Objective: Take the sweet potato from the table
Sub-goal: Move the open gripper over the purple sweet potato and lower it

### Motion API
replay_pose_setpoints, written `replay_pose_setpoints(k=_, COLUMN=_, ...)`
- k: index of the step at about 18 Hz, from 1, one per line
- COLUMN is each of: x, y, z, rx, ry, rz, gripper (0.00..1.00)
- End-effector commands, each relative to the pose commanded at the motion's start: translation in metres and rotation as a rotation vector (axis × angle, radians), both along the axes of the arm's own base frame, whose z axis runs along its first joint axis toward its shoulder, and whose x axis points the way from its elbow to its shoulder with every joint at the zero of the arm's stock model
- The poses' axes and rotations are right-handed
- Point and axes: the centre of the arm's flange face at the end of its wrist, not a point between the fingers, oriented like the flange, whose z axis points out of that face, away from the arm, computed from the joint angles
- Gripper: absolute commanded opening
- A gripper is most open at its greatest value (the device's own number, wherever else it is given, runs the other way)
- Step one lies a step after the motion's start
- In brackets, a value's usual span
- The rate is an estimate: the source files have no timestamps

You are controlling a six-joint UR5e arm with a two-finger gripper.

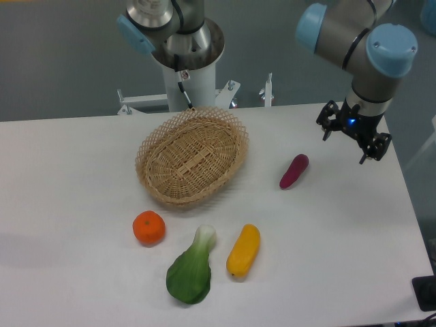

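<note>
UR5e arm with grey links and light-blue joint caps, reaching down from the upper right. The gripper (pixel 353 141) hangs above and to the right of the sweet potato (pixel 293 171), fingers spread apart, holding nothing.

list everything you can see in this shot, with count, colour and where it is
table: 1, white, fills most of the view
wicker basket: 1, tan, on the table, upper middle, nothing in it
sweet potato: 1, magenta-purple, lying on the table right of the basket
orange: 1, orange, on the table in front of the basket
bok choy: 1, green with a white stem, near the front edge
yellow vegetable: 1, yellow-orange, oblong, right of the bok choy
arm: 1, grey with light blue caps, upper right
gripper: 1, black, open, above the table right of the sweet potato, holding nothing
</note>
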Motion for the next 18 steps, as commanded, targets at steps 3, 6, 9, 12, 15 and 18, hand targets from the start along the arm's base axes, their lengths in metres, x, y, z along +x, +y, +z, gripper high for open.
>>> replay_pose_setpoints(k=3, x=0.0, y=0.001, z=-0.001, rx=0.001, ry=-0.002, rz=-0.002, gripper=1.0)
replay_pose_setpoints(k=6, x=0.003, y=0.001, z=-0.007, rx=0.0, ry=-0.015, rz=0.007, gripper=1.0)
replay_pose_setpoints(k=9, x=0.011, y=-0.002, z=-0.026, rx=-0.01, ry=-0.052, rz=0.017, gripper=1.0)
replay_pose_setpoints(k=12, x=0.016, y=-0.004, z=-0.035, rx=-0.014, ry=-0.064, rz=0.02, gripper=1.0)
replay_pose_setpoints(k=15, x=0.025, y=-0.004, z=-0.05, rx=-0.019, ry=-0.076, rz=0.014, gripper=1.0)
replay_pose_setpoints(k=18, x=0.039, y=0.0, z=-0.069, rx=-0.023, ry=-0.082, rz=-0.001, gripper=1.0)
